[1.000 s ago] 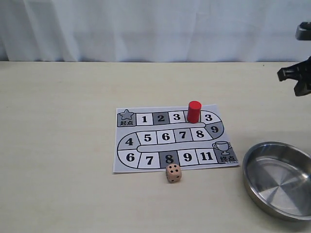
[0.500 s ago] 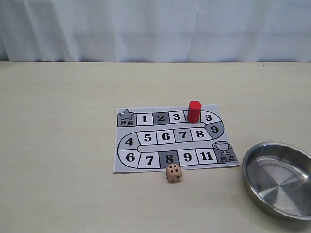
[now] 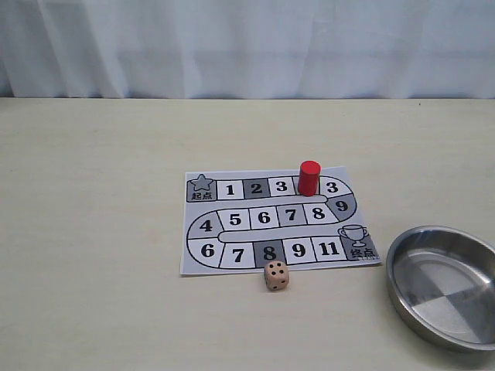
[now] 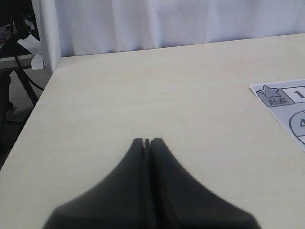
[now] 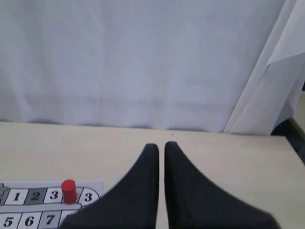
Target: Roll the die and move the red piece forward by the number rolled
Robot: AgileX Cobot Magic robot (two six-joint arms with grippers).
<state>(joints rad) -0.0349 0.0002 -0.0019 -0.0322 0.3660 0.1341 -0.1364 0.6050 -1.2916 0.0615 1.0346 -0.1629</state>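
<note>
Squares with numbers wind across the printed paper board [image 3: 236, 219], which lies flat on the pale table [image 3: 93, 232]. The red piece [image 3: 309, 178] stands upright on the board's top row, on the square between two squares that are both marked 3. The die [image 3: 276, 276] rests on the bare table just below the board's near edge, under the dark square marked 8. It is so close to the paper that I cannot tell whether they touch. Dark pips show on its top and front faces, but they are too small to count with certainty. A shallow metal dish [image 3: 406, 297] sits on the table to the right of the board, apart from it and cut off by the frame edge. A white curtain [image 3: 232, 46] hangs behind the table.

Neither arm appears in the exterior view. In the left wrist view the left gripper [image 4: 147, 140] hovers over bare table with its jaws pressed together, well apart from the star corner of the board. In the right wrist view the right gripper [image 5: 161, 144] is closed, with only a thin slit between its dark fingers and nothing gripped. It hangs above the table with the red piece off to one side of it, well apart
</note>
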